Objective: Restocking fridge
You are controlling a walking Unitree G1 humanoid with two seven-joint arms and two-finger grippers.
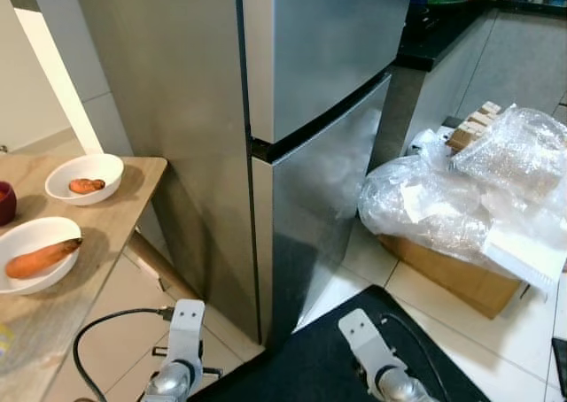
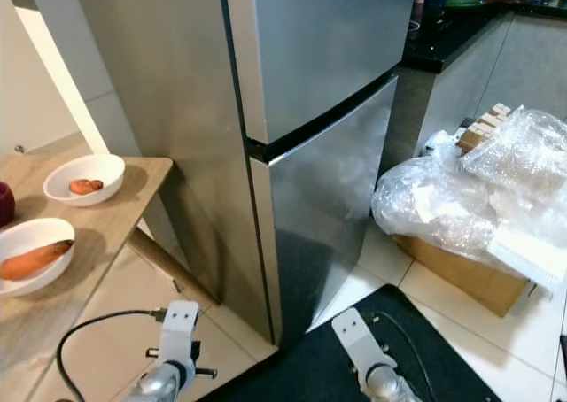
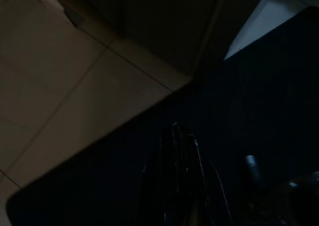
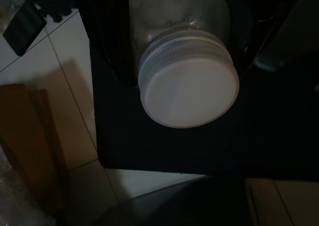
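Jar with white lid clamped between the right gripper's black fingers, lid end pointing away from the wrist, hung low above a black mat and pale floor tiles. Left gripper hung idle over the same mat's edge, very dark, fingers pressed close together with nothing between them. Ahead of both grippers and above them stood the fridge, silver, both doors closed, its corner turned toward the arms. Off to the left gripper's outer side and higher up sat a wooden table carrying two white bowls: nearer bowl holding a carrot, farther bowl holding a small orange piece. Beyond the right gripper's outer side lay a cardboard box heaped with clear plastic wrap, just beside the fridge. Farther back ran a dark counter.
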